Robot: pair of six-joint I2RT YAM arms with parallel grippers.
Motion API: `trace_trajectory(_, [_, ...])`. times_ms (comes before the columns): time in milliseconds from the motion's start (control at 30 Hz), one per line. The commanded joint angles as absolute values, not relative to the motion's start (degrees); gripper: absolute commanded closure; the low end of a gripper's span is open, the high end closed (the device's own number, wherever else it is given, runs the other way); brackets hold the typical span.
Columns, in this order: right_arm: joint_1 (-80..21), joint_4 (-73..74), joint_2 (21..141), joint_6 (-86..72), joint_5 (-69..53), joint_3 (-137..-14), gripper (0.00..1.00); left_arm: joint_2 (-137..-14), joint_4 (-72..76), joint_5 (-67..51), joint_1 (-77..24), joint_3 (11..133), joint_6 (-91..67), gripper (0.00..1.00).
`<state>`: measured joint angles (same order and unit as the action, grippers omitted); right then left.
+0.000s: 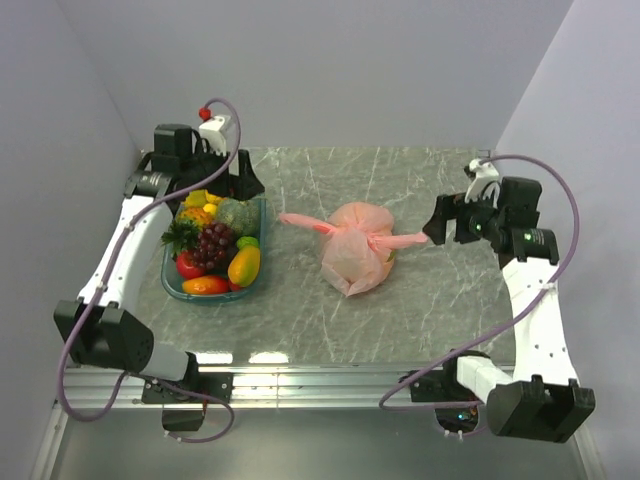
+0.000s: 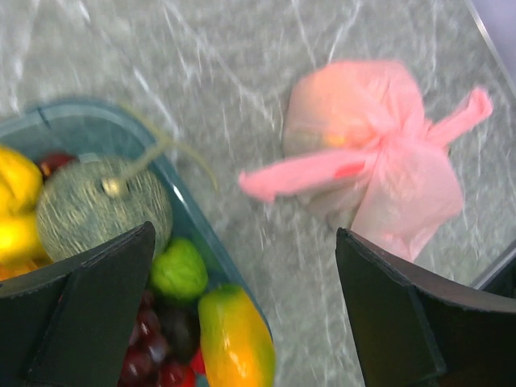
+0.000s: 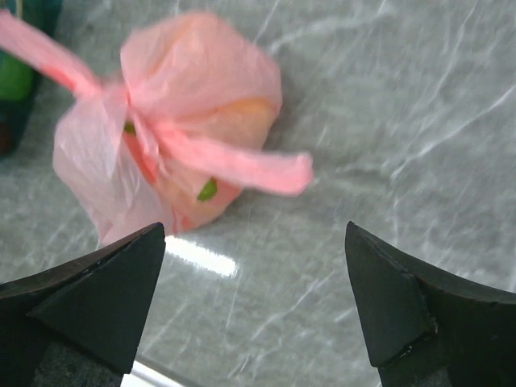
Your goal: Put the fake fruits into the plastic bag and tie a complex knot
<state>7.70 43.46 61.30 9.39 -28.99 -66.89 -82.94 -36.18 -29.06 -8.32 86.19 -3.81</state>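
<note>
The pink plastic bag [image 1: 357, 262] lies in the middle of the table, closed by a knot [image 1: 350, 233] with two pink tails sticking out left and right. Fruit shapes show through it, with a bit of green [image 3: 207, 190]. It also shows in the left wrist view [image 2: 355, 113] and the right wrist view [image 3: 201, 81]. More fake fruits lie in the teal tray [image 1: 256, 212] on the left: a mango [image 2: 235, 339], a green piece [image 2: 179, 270], purple grapes [image 1: 212, 243]. My left gripper [image 1: 247, 186] is open and empty above the tray's far right corner. My right gripper [image 1: 436, 222] is open and empty, just right of the bag's right tail.
A netted green melon [image 2: 97, 210] and a small pineapple [image 1: 183, 236] are also in the tray. White walls close in the table on the left, back and right. A metal rail [image 1: 300, 375] runs along the near edge.
</note>
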Motion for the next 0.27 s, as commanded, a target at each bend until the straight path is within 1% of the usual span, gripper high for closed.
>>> trace_trajectory(0, [8.09, 43.34, 56.44, 8.35, -30.41, -61.45, 0.0, -79.11, -35.86, -26.11, -8.96, 79.92, -4.58, 0.01])
trace_trajectory(100, [8.0, 41.49, 53.09, 8.09, -30.24, -57.05, 0.0, -76.3, -33.76, -25.49, -8.96, 75.52, -4.74, 0.01])
trace_trajectory(233, [8.17, 40.78, 50.54, 7.82, -30.15, -55.46, 0.0, -75.32, -33.13, -24.0, -9.14, 75.23, -4.05, 0.01])
